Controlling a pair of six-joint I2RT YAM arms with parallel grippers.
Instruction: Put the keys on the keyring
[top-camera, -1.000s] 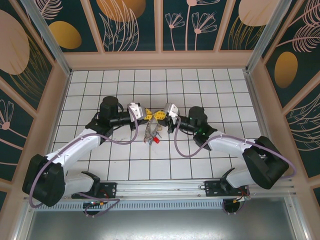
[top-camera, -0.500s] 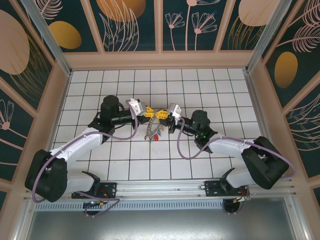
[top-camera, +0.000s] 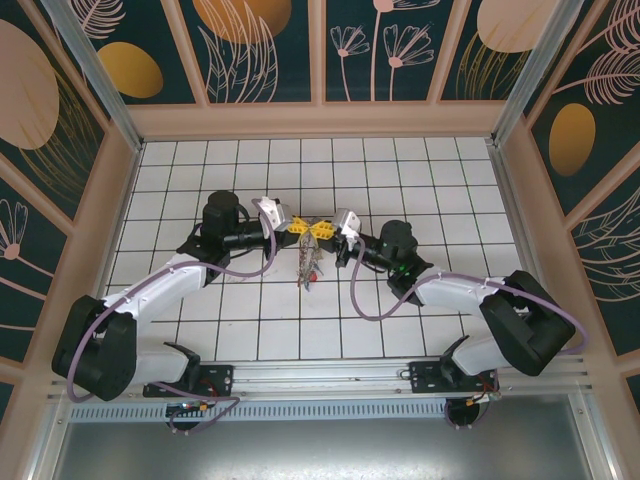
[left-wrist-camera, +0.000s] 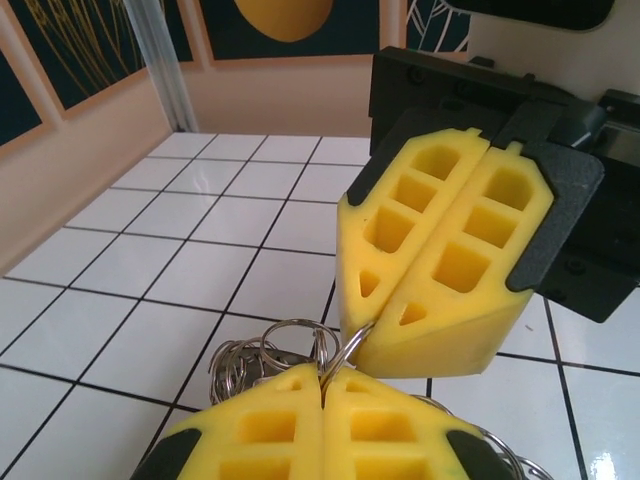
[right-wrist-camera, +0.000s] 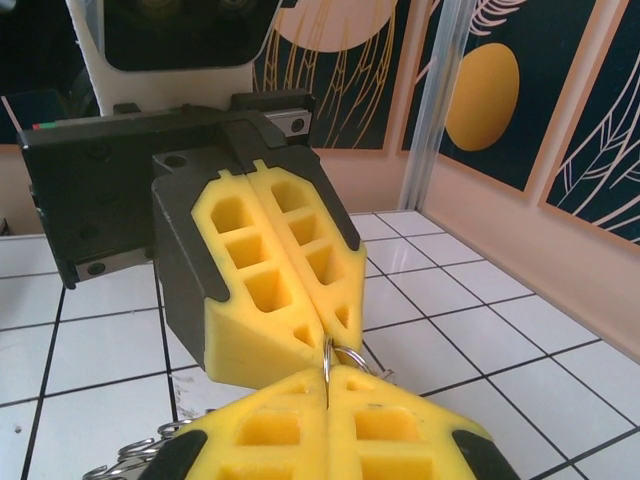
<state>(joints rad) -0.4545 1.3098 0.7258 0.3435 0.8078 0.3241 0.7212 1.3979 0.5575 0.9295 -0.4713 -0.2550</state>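
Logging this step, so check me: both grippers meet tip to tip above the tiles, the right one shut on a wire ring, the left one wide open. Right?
Not quite. The left gripper is shut too: the left wrist view shows its yellow fingers pressed together on the wire ring. The rest holds.

- Top camera: the keys (top-camera: 308, 268) hang as one small clump; single keys are too small to tell apart or count.
- Left wrist camera: the left end effector (left-wrist-camera: 322, 388) is cut by the bottom edge, and its yellow pads hide part of the wire ring (left-wrist-camera: 348, 345).
- Right wrist camera: the right end effector (right-wrist-camera: 327, 385) is cropped below, and the loose rings (right-wrist-camera: 130, 455) run off the frame.
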